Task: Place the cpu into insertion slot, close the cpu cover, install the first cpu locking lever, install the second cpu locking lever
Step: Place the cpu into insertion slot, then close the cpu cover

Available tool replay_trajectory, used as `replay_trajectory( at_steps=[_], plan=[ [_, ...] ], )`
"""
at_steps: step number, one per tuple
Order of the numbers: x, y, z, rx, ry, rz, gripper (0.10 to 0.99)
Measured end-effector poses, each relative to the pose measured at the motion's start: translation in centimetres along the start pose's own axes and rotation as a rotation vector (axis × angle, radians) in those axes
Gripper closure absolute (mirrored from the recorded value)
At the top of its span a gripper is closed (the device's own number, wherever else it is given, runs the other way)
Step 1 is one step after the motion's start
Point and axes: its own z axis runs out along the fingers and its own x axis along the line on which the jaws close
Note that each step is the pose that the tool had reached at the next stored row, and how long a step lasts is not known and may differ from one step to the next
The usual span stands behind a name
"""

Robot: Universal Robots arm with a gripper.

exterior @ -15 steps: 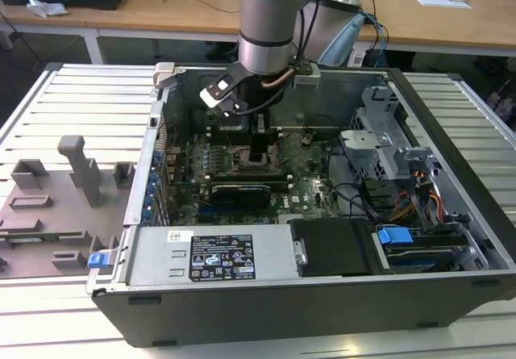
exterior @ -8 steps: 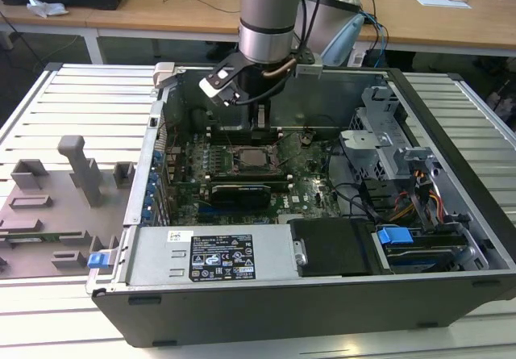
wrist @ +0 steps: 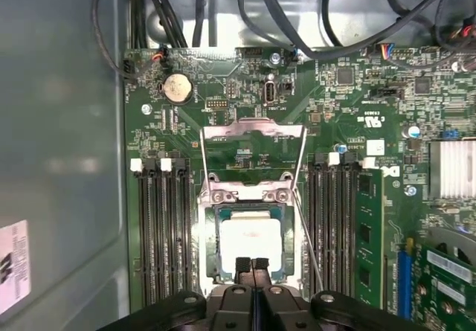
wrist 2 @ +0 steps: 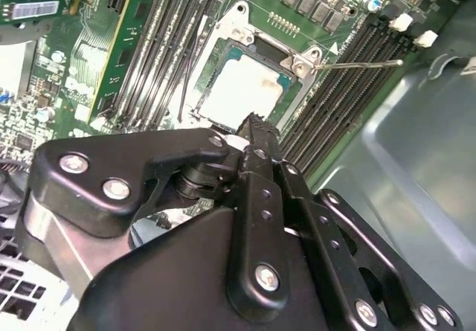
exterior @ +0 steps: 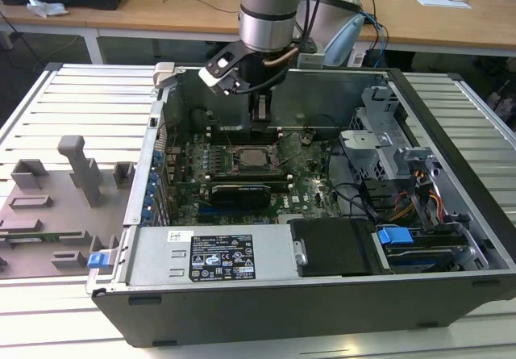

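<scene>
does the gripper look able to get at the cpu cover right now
Likely yes: the cpu cover stands open past the seated cpu, with nothing over it. The gripper, fingers shut, hangs close by at the insertion slot.

Pale, matt silver-beige metal on the cpu top. Bright bare metal for the cpu cover and the rim of the insertion slot; thin shiny steel wire for the locking lever. Green lacquered circuit board with a slight sheen, black plastic memory slots with white clips, a polished metal coin cell. Matt black finish on the gripper, dotted with glossy metal screw heads. Dull grey sheet metal on the case wall. Printed paper label on the bare-metal power supply. Ribbed, satin metal table; pale wood desk; smooth brushed metal on the robot arm.
</scene>
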Motion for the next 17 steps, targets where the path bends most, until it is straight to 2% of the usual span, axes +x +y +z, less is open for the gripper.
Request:
replay_trajectory(
  at_steps=[2,4,6,15,17],
  plan=[
    [0.00,-0.01,-0.63,0.000,0.0001,0.000,0.980],
    [-0.01,-0.02,-1.65,0.000,0.0000,0.000,0.980],
    [-0.02,-0.02,-2.07,0.000,0.0000,0.000,0.980],
    [-0.02,-0.01,-2.12,0.000,-0.0001,0.000,0.980],
    [-0.01,0.53,-2.13,0.000,-0.0001,0.000,0.980]
  ],
)
